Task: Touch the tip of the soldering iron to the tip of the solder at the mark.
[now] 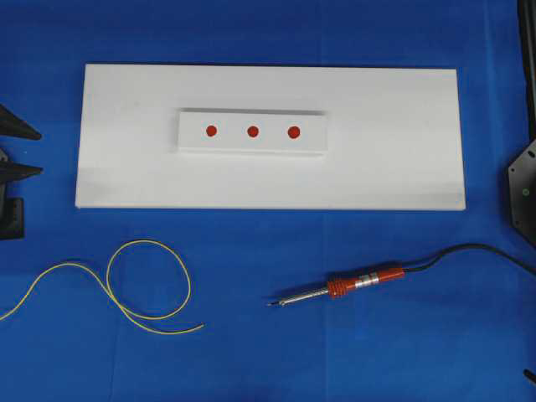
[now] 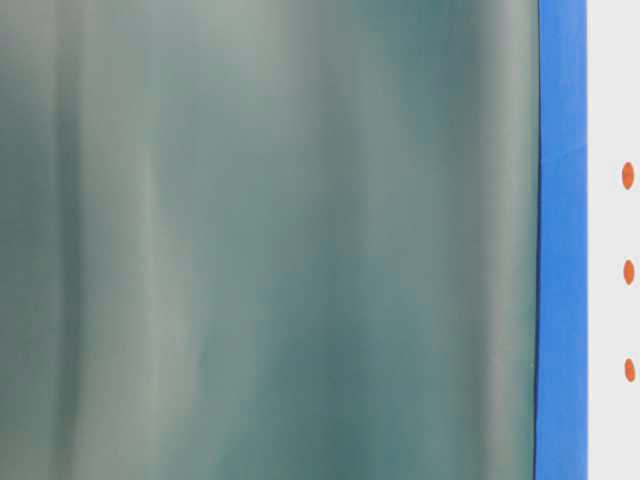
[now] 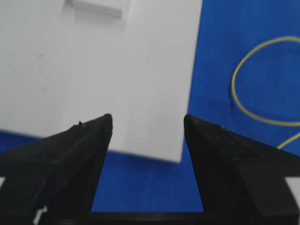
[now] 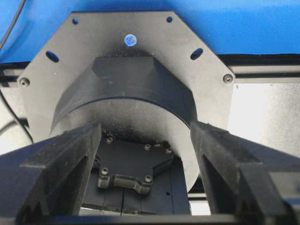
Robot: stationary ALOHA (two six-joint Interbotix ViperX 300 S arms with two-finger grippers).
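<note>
The solder [image 1: 142, 242] is a thin yellow wire in a loose loop on the blue cloth at the front left, its free end [image 1: 202, 327] pointing right. The soldering iron [image 1: 368, 282], with an orange handle, lies at the front right with its metal tip [image 1: 270, 303] pointing left. Three red marks [image 1: 253, 131] sit in a row on a raised white strip [image 1: 251, 147] on the white board [image 1: 385, 167]. My left gripper [image 1: 40, 152] [image 3: 147, 119] stands open and empty at the board's left end, with the solder [image 3: 233, 84] off to its right. My right gripper [image 4: 145, 129] is open and empty.
The iron's black cord [image 1: 469, 248] runs off to the right. The right arm's black base plate [image 1: 521, 188] [image 4: 131, 56] stands at the right edge, straight ahead of the right fingers. A blurred grey-green surface [image 2: 270, 240] fills most of the table-level view.
</note>
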